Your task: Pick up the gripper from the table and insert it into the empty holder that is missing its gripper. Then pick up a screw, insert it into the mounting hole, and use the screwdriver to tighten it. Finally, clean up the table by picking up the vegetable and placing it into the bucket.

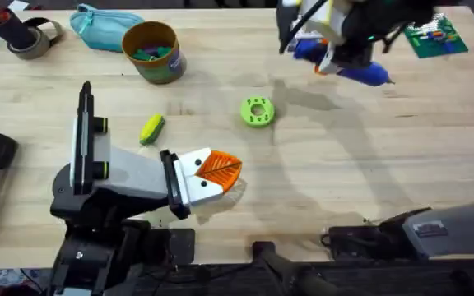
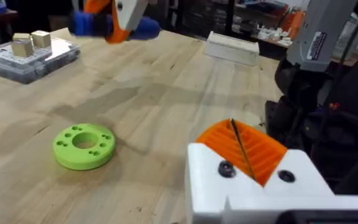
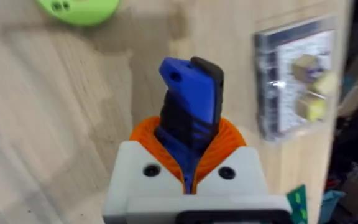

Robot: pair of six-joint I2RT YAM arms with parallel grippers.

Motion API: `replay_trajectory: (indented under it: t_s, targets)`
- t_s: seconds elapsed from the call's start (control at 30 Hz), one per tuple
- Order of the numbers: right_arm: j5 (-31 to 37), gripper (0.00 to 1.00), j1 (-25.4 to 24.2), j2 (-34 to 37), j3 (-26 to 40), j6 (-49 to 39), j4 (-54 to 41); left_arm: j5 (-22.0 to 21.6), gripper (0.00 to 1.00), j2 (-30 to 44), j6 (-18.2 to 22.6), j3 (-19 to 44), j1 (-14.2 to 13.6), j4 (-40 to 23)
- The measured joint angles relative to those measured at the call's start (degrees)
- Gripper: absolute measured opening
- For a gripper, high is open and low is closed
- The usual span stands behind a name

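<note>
My right gripper hangs above the far right of the table, shut on the blue screwdriver, whose black-and-blue body stands out between the orange pads. My left gripper hovers near the table's front middle, with its orange ribbed pads pressed together in white mounts with dark screw holes. The yellow-and-green vegetable lies on the wood left of centre. The mustard-yellow bucket stands at the back left. A loose orange gripper, an empty holder and a screw are out of view.
A lime-green disc with holes lies mid-table. A teal pouch and a tape roll sit at the back left. A clear parts box and a green board are at the back right.
</note>
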Motion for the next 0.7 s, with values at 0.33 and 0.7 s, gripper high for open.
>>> replay_trajectory:
  t_s: [0.33,0.7]
  targets:
    - [2.25,0.037,-1.65,17.42,0.01,-8.92,4.36,-4.07,0.016,0.00,0.00,0.00,0.00,0.76]
    - [5.40,0.699,-1.66,20.76,0.23,-9.76,4.74,-5.32,0.424,0.00,0.20,0.00,0.00,0.98]
